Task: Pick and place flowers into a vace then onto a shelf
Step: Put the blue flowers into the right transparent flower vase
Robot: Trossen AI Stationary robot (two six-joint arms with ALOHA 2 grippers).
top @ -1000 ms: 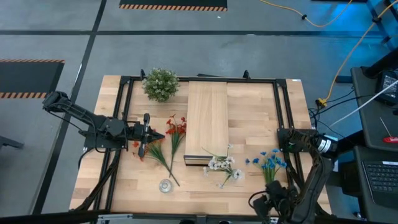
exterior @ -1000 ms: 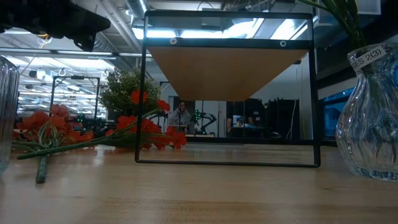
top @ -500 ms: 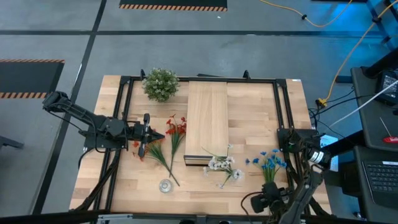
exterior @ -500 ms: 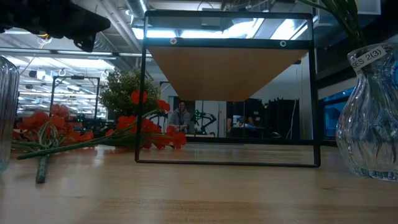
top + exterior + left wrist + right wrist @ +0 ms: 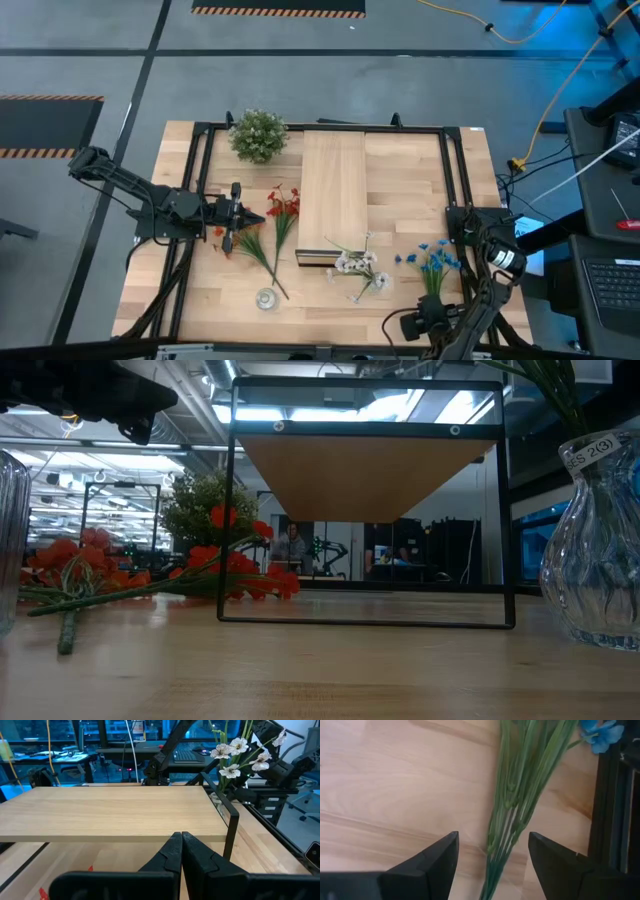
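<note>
Wooden table (image 5: 400,180), blue flowers (image 5: 512,815) between open right gripper (image 5: 492,852) fingers

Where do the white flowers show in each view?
High: white flowers just below the shelf's near end.
Low: cannot tell; only green stems show above the right vase.
Left wrist: upper right, past the shelf's far corner.
Right wrist: not in it.
Shared landmark: the shelf.

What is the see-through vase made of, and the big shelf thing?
The vase looks like clear glass: ribbed, shiny, and you see through it. The shelf has a pale wood top with visible grain, matte; its thin black frame is probably metal.
</note>
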